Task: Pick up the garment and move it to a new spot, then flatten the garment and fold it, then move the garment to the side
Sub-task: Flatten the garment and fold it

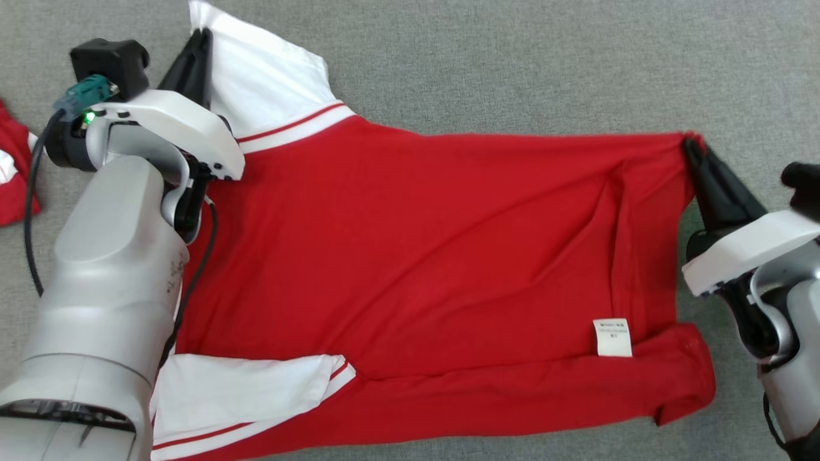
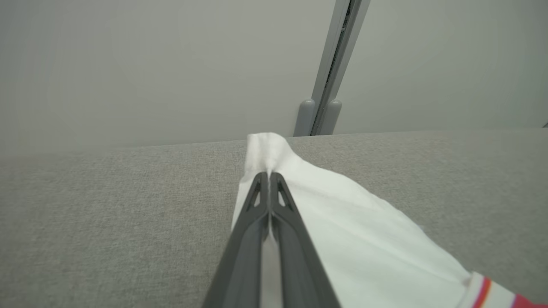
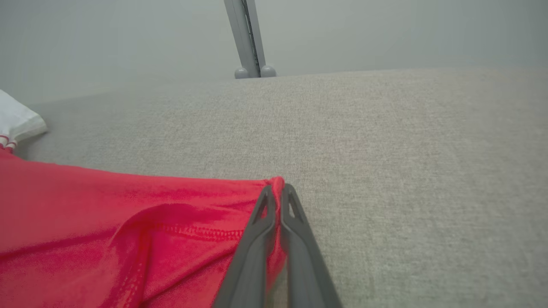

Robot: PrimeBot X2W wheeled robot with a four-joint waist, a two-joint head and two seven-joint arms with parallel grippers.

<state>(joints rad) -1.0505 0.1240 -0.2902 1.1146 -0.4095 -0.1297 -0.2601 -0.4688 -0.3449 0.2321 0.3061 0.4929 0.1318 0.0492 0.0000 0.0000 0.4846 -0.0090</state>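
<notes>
Red polo-type garment (image 1: 416, 256) with white sleeves lies spread sideways on the grey cloth surface (image 1: 512, 64), collar end to the robot's left, hem to its right. Left gripper (image 1: 204, 35) is pressed together on the tip of the far white sleeve (image 1: 269, 83); the left wrist view shows white cloth bunched between the fingertips. Right gripper (image 1: 689, 143) is pinched on the far hem corner, with red fabric caught between the fingers in the right wrist view. Care label (image 1: 612, 337) shows near the hem, and some creases run across the body.

Step looks like flatten/fold, with both far corners gripped. Next move probably calls for lifting both corners together, keeping the far edge taut, and carrying it evenly toward the near edge. Uneven pull would likely skew the fold.

Another red cloth (image 1: 13, 166) sits at far left, well apart.
</notes>
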